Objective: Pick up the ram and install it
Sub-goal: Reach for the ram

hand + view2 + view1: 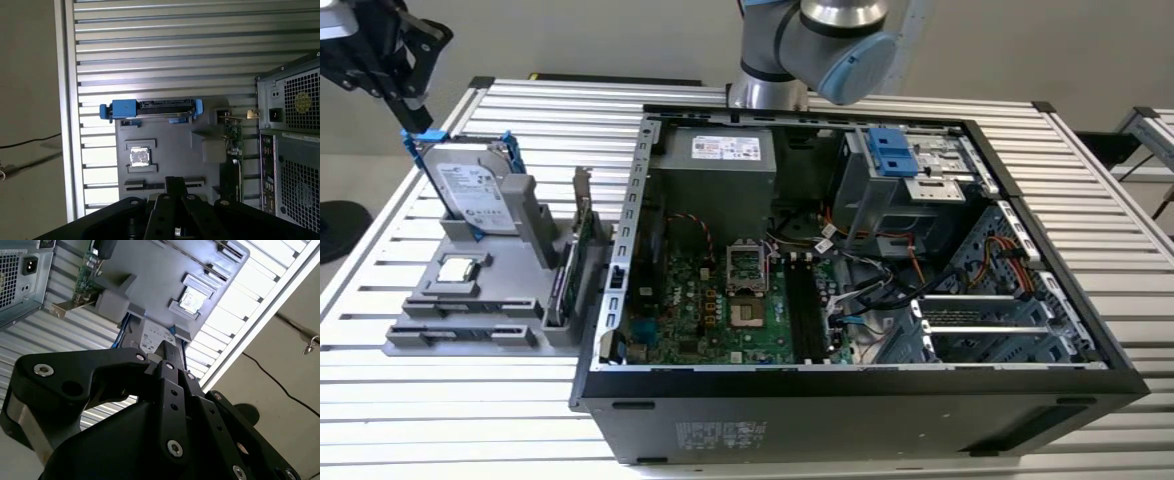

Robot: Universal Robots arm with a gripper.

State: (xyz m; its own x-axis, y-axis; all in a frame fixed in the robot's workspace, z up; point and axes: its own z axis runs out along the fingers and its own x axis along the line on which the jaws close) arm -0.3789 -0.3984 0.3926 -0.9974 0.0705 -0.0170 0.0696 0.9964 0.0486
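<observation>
Hand [404,100]: fingers pressed together, hovering over the hard drive [470,190] at the exterior view's left.
Expansion card [562,285]: on edge in the grey holder [494,300], on the side nearest the open computer case [854,400].
Counter [440,410]: slatted metal.

Labels on the hard drive [464,190] and power supply [715,168] are unreadable.

Soft, even light from above fills the exterior view. The table [480,400] slats shine in pale bands, while the inside of the case [854,420] lies in shade. In the second wrist view the slats by the table's edge wash out to white and the gripper [166,351] is near-black. In the first wrist view a chip [139,156] glares white.
</observation>
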